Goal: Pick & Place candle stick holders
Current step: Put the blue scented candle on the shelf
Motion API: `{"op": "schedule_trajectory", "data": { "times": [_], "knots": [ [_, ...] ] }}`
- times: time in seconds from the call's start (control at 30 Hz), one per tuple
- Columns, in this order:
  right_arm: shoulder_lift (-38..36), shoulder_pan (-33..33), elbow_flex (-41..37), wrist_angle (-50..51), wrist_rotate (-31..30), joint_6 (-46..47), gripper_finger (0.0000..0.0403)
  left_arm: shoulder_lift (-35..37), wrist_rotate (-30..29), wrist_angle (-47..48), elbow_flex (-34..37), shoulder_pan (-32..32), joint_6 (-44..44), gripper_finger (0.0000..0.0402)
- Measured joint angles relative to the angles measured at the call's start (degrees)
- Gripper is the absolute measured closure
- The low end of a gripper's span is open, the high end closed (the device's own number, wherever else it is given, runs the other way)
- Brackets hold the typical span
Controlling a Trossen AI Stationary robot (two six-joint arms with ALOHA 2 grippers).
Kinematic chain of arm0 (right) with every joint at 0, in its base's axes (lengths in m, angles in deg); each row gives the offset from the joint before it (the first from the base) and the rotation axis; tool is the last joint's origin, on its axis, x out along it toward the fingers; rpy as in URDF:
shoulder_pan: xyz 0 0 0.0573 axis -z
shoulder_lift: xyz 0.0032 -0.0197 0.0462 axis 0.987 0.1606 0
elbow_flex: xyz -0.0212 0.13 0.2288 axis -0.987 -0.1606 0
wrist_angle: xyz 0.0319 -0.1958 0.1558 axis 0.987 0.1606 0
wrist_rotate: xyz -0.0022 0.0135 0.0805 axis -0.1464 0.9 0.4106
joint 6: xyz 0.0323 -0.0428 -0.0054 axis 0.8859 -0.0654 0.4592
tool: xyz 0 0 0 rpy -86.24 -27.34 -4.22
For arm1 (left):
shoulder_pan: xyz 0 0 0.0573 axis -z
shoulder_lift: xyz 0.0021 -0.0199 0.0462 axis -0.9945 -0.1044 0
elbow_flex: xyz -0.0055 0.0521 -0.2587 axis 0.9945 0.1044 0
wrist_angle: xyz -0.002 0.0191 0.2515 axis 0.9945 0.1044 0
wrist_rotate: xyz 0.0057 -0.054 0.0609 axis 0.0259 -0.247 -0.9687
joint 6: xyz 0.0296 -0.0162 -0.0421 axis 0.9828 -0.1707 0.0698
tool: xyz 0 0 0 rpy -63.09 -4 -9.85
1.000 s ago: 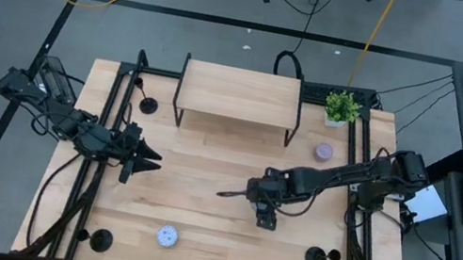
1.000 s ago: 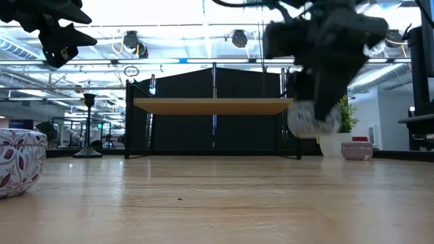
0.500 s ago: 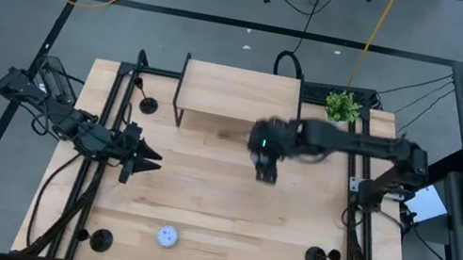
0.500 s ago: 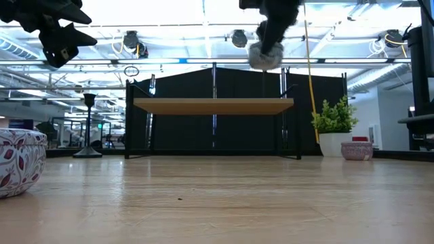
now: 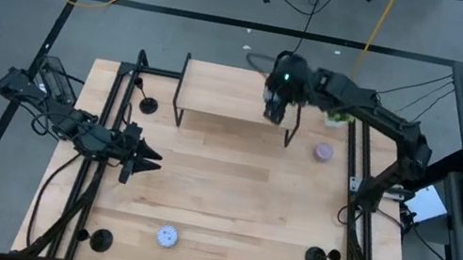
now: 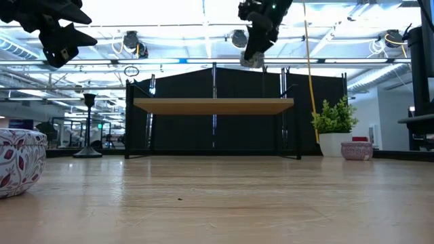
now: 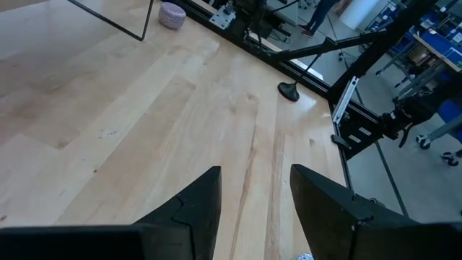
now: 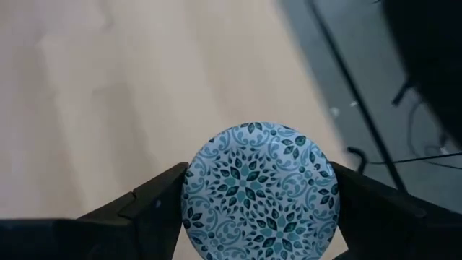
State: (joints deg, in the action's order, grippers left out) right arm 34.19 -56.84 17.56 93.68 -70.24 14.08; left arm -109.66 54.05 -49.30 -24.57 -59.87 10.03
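Note:
My right gripper (image 5: 275, 109) is shut on a round puck with a blue leaf-patterned lid (image 8: 260, 191). It holds the puck high above the right end of the wooden shelf (image 5: 229, 91). The puck also shows in the low view (image 6: 253, 61). Black candle stick holders stand on their disc bases at the far left (image 5: 149, 105), near left (image 5: 100, 240) and near right (image 5: 316, 257) of the table. My left gripper (image 5: 150, 159) is open and empty above the table's left side, and it shows the same in the left wrist view (image 7: 254, 191). My right gripper pinches the puck by its round side wall (image 8: 189, 189) between the two fingers, one finger on each opposite side. The fingers come from above, pointing down. The puck is lifted clear above the shelf top, with its patterned lid facing up.
A white patterned puck (image 5: 167, 235) lies near the front edge. A lavender puck (image 5: 323, 151) and a potted plant (image 5: 343, 107) stand at the far right. The shelf stands on thin black legs (image 6: 213, 115) at the back. Black frame rails (image 5: 108, 127) run along both sides.
My right gripper has carried the patterned puck from over the table's middle up and toward the far edge. It now holds the puck above the shelf's right end. The puck has stayed in its hold throughout.

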Motion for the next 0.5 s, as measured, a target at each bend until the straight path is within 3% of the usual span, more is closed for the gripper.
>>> {"op": "schedule_trajectory", "data": {
  "times": [0.2,0.5],
  "knots": [
    [2.14,6.77,0.06,-5.33,3.42,0.22,0.0110,0.00,0.00,0.00,0.00,0.00,-0.09,0.0231],
    [6.35,12.58,-0.21,-2.34,4.82,0.72,0.0110,0.00,0.00,-0.04,0.00,0.00,-0.06,0.0231]
  ]
}}
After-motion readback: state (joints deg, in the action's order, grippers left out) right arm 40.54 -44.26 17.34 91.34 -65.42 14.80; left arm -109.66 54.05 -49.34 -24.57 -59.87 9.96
